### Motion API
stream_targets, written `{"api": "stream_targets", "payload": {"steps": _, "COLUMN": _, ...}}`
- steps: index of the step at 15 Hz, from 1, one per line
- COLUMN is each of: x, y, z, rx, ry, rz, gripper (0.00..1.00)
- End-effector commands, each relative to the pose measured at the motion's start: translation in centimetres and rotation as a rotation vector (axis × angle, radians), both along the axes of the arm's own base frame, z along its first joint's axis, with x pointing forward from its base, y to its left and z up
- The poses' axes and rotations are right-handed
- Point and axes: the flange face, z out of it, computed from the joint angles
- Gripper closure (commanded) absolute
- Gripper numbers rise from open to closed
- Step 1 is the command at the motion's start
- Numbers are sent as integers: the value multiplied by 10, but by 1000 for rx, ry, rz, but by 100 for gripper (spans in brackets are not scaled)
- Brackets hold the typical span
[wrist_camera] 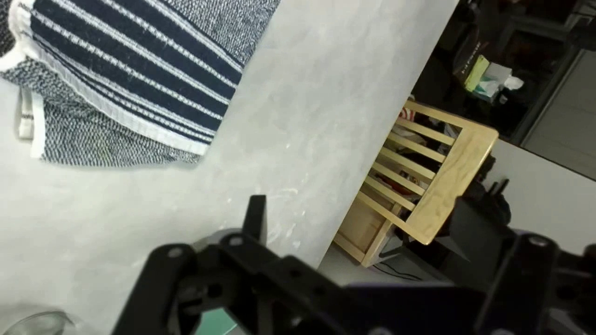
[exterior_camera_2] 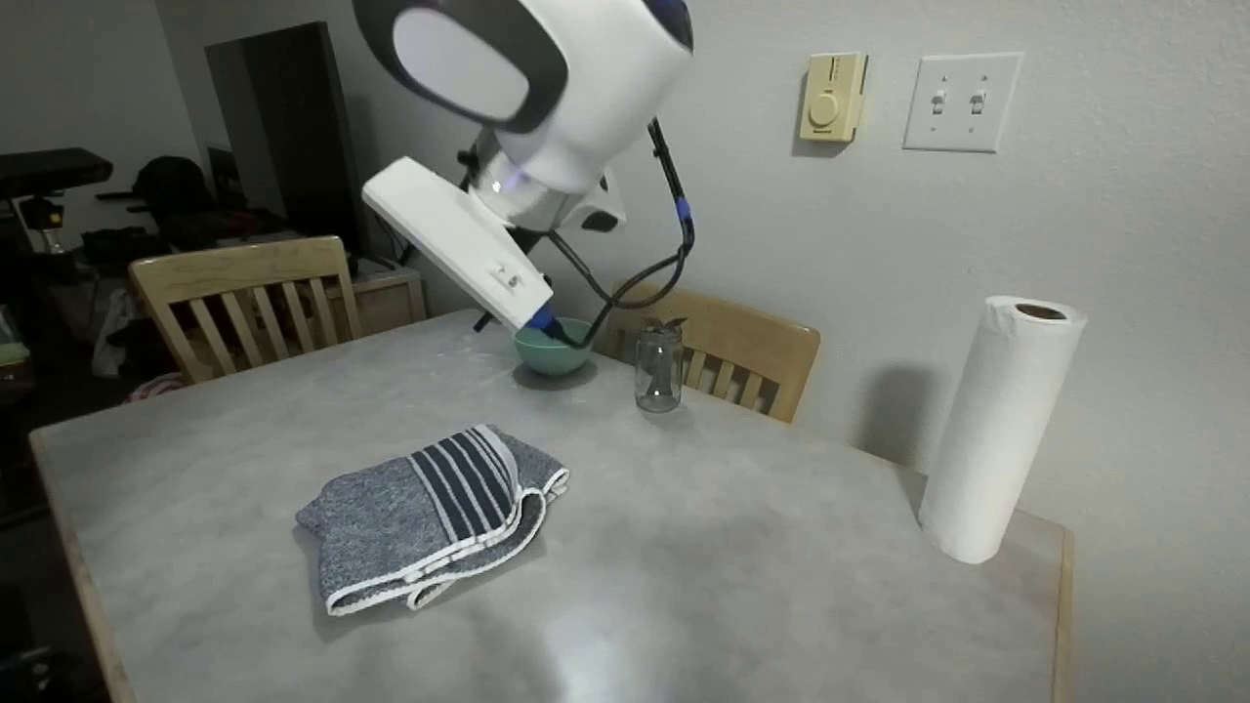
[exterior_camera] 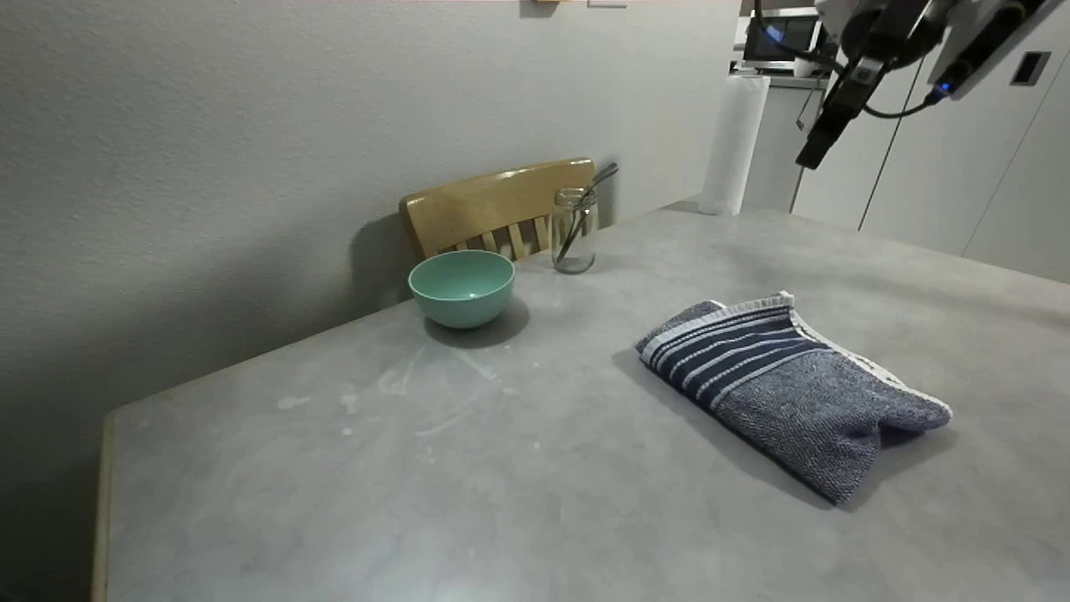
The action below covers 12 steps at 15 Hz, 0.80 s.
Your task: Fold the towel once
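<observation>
The blue-grey towel (exterior_camera: 794, 393) lies folded over in layers on the table, with dark blue and pale stripes on its top layer and a white edge trim. It also shows in an exterior view (exterior_camera_2: 391, 517) and at the upper left of the wrist view (wrist_camera: 135, 79). Its layers are slightly uneven, and one corner is lifted a little off the table. My gripper (exterior_camera: 812, 157) is raised above the table, apart from the towel. In the wrist view the gripper (wrist_camera: 363, 204) has its fingers spread wide with nothing between them. In an exterior view the arm mostly hides the fingers.
A teal bowl (exterior_camera: 462, 288) and a glass jar (exterior_camera: 575, 242) with utensils stand near the table's wall-side edge. A paper towel roll (exterior_camera_2: 1001, 430) stands at a table corner. Wooden chairs (exterior_camera_2: 249, 293) are at the table edges. The table (exterior_camera: 334, 502) is grey.
</observation>
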Motion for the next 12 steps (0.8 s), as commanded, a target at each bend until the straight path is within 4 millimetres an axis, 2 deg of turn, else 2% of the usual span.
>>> {"api": "stream_targets", "payload": {"steps": 1, "x": -4, "y": 27, "z": 49, "rx": -126, "ry": -40, "rz": 18, "gripper": 0}}
{"api": "stream_targets", "payload": {"steps": 5, "x": 1, "y": 45, "z": 78, "rx": -253, "ry": -47, "rz": -69, "gripper": 0}}
{"api": "stream_targets", "payload": {"steps": 6, "x": 6, "y": 41, "z": 74, "rx": -199, "ry": -42, "rz": -29, "gripper": 0}}
{"api": "stream_targets", "payload": {"steps": 12, "x": 7, "y": 43, "z": 75, "rx": -206, "ry": -39, "rz": -35, "gripper": 0}}
